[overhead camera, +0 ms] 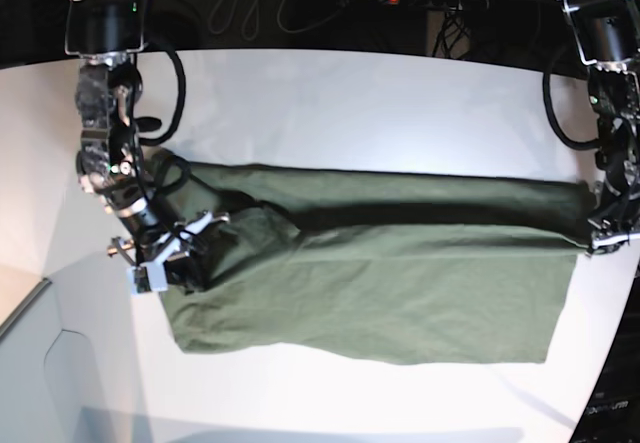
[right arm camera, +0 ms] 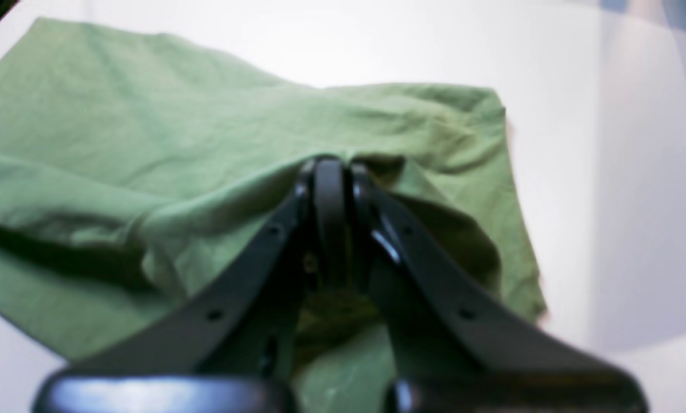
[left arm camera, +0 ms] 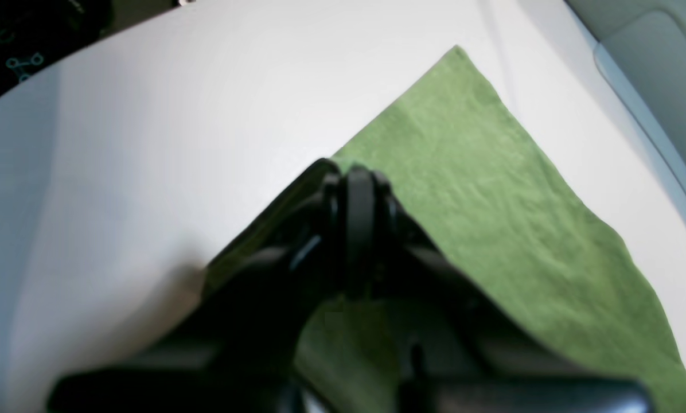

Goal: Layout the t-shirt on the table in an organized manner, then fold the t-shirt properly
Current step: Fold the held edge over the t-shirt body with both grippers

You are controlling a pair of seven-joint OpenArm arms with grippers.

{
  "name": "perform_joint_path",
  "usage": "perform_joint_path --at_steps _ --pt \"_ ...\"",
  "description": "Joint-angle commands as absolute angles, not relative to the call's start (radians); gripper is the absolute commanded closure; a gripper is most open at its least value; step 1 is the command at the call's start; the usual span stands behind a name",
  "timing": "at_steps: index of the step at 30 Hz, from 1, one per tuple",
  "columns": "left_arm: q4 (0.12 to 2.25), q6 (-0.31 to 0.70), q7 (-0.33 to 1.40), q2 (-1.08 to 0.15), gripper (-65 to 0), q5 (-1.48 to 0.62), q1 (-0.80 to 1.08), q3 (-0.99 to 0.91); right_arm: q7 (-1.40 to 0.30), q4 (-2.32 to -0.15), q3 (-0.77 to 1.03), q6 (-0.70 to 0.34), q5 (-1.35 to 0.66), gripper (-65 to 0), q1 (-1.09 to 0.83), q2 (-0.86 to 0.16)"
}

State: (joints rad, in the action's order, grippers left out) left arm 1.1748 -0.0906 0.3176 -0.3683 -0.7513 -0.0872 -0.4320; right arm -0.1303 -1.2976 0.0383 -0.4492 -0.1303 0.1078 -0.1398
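Olive cotton: t-shirt spread across the middle of the base view, long axis running left to right, a dark raised fold crossing its upper part.
Bench: white, bare above and below the cloth; plenty of room for laying out.
Left claw: clamped shut on the shirt's edge, at the right edge of the base view; cloth runs away from it to a flat corner, upper right of the left wrist view.
Right claw: pinched shut on a bunched ridge of the shirt, lower left of the base view; fabric tents up around the tips.
Reason for the two grips: opposite ends held, probably to keep the cloth taut between the arms while the layer is carried over.
Step in hand: likely a lengthwise fold, not yet pressed flat.
Left end: rumpled near the right claw; likely needs smoothing.
Neck and label: not visible.
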Motion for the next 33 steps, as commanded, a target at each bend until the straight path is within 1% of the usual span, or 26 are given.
perform_joint_path --at_steps 1,4,7,14,18,19,20,22,24,26,27,30,33 --pt "1.19 -0.085 0.298 -0.387 -0.2 -0.75 -0.11 -0.438 -0.104 -1.291 0.019 -0.458 -0.139 0.0 0.148 -0.163" --pt "1.19 -0.085 0.295 -0.392 -0.2 -0.746 -0.111 -0.406 -0.099 -1.216 -0.05 -0.458 -0.139 0.0 0.199 -0.188" --pt "1.19 -0.085 0.291 -0.389 -0.2 -0.693 -0.113 -0.394 -0.096 -1.176 -0.059 -0.458 -0.139 0.0 0.223 -0.189" --pt "1.181 -0.085 0.289 -0.366 -0.3 -0.634 -0.16 -0.395 -0.094 -1.171 -0.059 -0.458 -0.139 0.0 0.22 -0.188" --pt "1.093 -0.085 0.297 -0.364 -0.8 -0.636 -0.206 -0.395 -0.104 -1.171 -0.062 -0.458 -0.139 0.0 0.22 -0.191" --pt "1.055 -0.087 0.3 -0.364 -2.3 -0.636 -0.228 -0.394 -0.104 -1.171 -0.062 -0.458 -0.139 -0.7 0.22 -0.193" --pt "1.013 -0.087 0.315 -0.366 -5.0 -0.636 -0.246 -0.394 -0.105 -1.171 -0.062 -0.458 -0.139 -3.9 0.22 -0.193" --pt "0.952 -0.087 0.357 -0.371 -12.9 -0.636 -0.289 -0.394 -0.105 -1.173 -0.059 -0.458 -0.139 -11.9 0.219 -0.193" --pt "0.928 -0.087 0.394 -0.371 -22.7 -0.636 -0.317 -0.394 -0.102 -1.181 -0.058 -0.458 -0.139 -20.6 0.205 -0.205" --pt "0.944 -0.087 0.392 -0.371 -30.5 -0.636 -0.317 -0.394 -0.101 -1.214 -0.056 -0.458 -0.14 -27.4 0.183 -0.22" --pt "0.963 -0.087 0.386 -0.371 -33.0 -0.636 -0.315 -0.397 -0.102 -1.233 -0.054 -0.458 -0.14 -29.7 0.168 -0.22" --pt "1.02 -0.087 0.389 -0.371 -36.6 -0.636 -0.308 -0.4 -0.102 -1.294 -0.001 -0.458 -0.14 -33.3 0.114 -0.213" --pt "1.109 -0.093 0.389 -0.371 -36.7 -0.645 -0.229 -0.403 -0.102 -1.363 0.062 -0.458 -0.142 -33.5 0.047 -0.179"
